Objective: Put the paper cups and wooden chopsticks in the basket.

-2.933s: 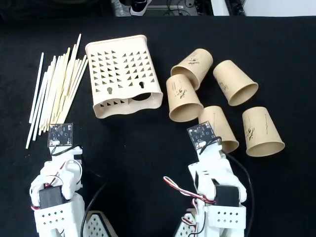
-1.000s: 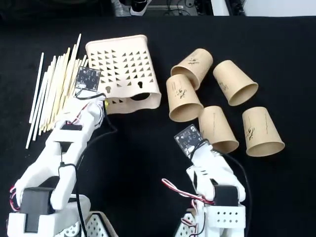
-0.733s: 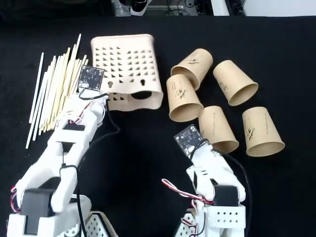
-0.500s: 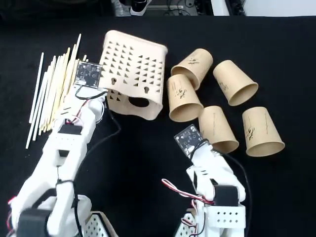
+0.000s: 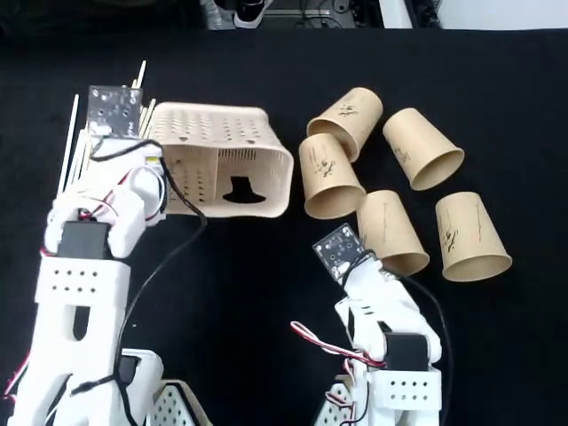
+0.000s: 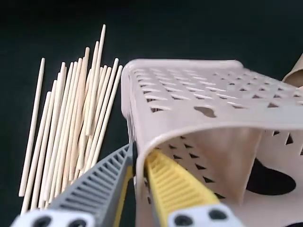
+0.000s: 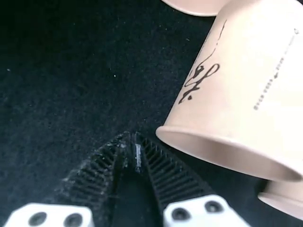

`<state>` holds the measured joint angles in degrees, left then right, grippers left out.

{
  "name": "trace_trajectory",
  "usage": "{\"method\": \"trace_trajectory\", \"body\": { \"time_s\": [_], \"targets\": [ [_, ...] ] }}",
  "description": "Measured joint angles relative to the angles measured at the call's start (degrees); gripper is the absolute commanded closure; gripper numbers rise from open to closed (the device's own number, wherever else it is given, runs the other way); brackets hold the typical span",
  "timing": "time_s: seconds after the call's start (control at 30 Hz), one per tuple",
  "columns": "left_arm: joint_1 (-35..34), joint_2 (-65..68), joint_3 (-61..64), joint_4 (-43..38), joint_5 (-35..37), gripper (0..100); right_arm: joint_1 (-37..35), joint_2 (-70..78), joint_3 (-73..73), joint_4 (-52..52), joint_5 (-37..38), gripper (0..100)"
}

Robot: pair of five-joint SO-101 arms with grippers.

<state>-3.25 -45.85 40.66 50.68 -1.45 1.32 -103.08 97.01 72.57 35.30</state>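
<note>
The beige perforated basket [image 5: 226, 160] is tipped up on its side, its rim wall pinched by my left gripper [image 6: 138, 163], which is shut on it. The basket [image 6: 208, 118] shows its hollow inside from the wrist. Several wooden chopsticks [image 5: 82, 155] lie in a loose bundle to the left of it, the same chopsticks [image 6: 71, 123] lying on the cloth beside the gripper. Several paper cups [image 5: 390, 169] lie on their sides to the right. My right gripper [image 7: 131, 144] is shut on nothing, low over the cloth just short of the nearest cup [image 7: 241, 94].
The black cloth table [image 5: 240, 284] has free room in front of the basket and between the arms. Dark equipment and cables sit beyond the far edge [image 5: 293, 13].
My left arm reached from its rest to the basket, gripped its wall and swung it up from lying flat to standing on its side. The right arm turned slightly left early on, then kept still.
</note>
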Motion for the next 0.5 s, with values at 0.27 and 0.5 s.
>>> {"method": "trace_trajectory", "body": {
  "time_s": [0.27,0.5],
  "targets": [
    [1.23,-0.09,-14.15,15.03,2.73,97,0.00,0.00,0.00,0.00,0.00,98.5],
    [1.41,-0.09,-16.79,20.04,10.02,97,0.00,0.00,0.00,0.00,0.00,98.5]
  ]
}}
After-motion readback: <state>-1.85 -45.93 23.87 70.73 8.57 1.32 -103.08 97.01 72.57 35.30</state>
